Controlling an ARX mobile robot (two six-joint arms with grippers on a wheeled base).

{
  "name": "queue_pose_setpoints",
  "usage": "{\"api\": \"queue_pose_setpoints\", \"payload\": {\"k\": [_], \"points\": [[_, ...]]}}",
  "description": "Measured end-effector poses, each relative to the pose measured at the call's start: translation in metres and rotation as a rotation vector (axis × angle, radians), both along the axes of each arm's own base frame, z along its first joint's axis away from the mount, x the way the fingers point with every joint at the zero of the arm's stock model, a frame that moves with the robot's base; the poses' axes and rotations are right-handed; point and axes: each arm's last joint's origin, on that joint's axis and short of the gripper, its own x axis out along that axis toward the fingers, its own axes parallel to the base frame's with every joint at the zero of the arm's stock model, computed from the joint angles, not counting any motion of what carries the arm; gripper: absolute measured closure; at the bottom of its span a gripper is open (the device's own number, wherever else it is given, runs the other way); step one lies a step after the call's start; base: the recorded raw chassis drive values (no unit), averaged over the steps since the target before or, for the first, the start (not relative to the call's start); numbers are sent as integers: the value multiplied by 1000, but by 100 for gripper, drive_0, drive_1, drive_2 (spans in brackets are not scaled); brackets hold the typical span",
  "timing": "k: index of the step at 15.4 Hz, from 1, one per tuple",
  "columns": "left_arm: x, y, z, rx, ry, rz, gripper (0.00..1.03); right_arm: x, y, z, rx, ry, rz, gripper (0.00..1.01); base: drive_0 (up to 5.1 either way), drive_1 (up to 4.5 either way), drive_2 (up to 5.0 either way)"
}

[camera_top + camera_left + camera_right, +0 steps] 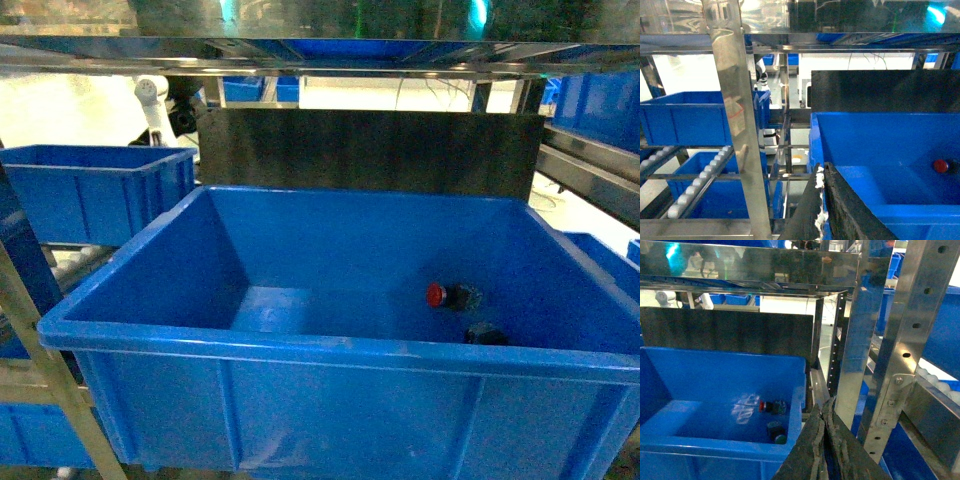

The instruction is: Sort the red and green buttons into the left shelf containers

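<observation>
Nearest the head camera, a large deep rectangular blue plastic bin (330, 350) with a thick rolled rim fills the lower frame. On its floor, toward the right side, lies a small push-button switch with a round glossy red cap (437, 295) on a dark body, tipped on its side with the cap facing left. Just in front of it and slightly to the right lies a second small dark button switch (485, 334); the right wrist view shows a green end on it (780, 439), nearest the front wall of the bin.

Behind the bin stands a dark flat rectangular panel (370, 150), and above it runs a shiny metal shelf rail (320, 60). To the left, a second blue plastic bin (95, 190) sits well apart on the neighbouring shelf level; the left wrist view shows a third blue bin (715, 190) lower down, beside a slanted roller track with white rollers (695, 182).

Neither gripper appears in the head view. The left gripper (824, 172) shows in its wrist view as two dark fingers pressed together, grasping nothing, outside the bin's left front corner. The right gripper (824, 407) likewise has its dark fingers clenched together and empty, just outside the bin's right wall beside a perforated steel upright (910, 340).
</observation>
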Motion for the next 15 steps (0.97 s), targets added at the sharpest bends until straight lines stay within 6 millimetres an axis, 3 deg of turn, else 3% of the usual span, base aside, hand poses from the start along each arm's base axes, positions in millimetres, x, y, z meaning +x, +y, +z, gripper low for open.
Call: {"api": "queue_pose_setpoints", "payload": {"k": [15], "points": [[-32, 0, 7, 0, -26, 1, 101, -24, 0, -4, 0, 10, 2, 99, 0, 0, 0]]}}
